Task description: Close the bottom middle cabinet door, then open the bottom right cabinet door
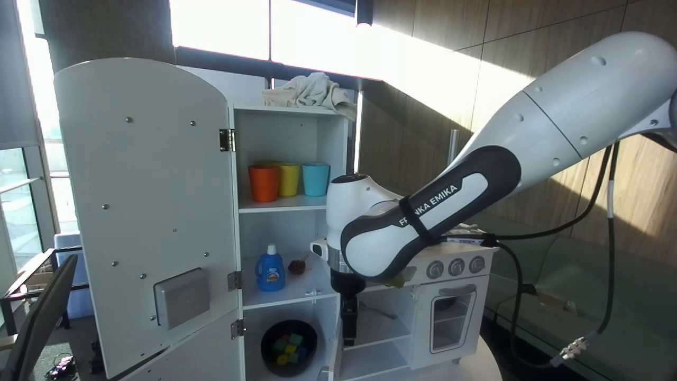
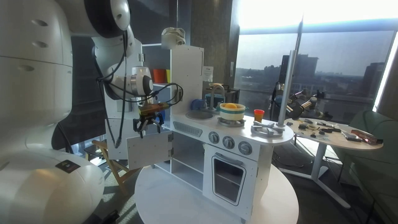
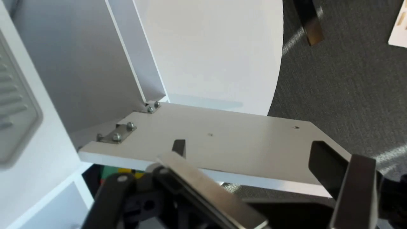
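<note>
The bottom middle cabinet door (image 2: 147, 151), a plain white panel, stands swung open with its hinged inner face showing. It fills the middle of the wrist view (image 3: 235, 140). The bottom right cabinet door (image 2: 229, 179), white with a rectangular window, is shut; it also shows shut in an exterior view (image 1: 449, 317). My gripper (image 2: 150, 133) points down at the top edge of the plain door. Its two fingers are wide apart with nothing held in the wrist view (image 3: 249, 151). It also shows in an exterior view (image 1: 349, 336). I cannot tell whether the fingers touch the door.
The tall white fridge door (image 1: 148, 201) stands open at the left. Cups, a blue bottle (image 1: 271, 270) and a black bowl (image 1: 289, 365) with blocks are on the shelves. A pot (image 2: 232, 112) and a red-lidded jar (image 2: 258, 115) stand on the counter above the windowed door.
</note>
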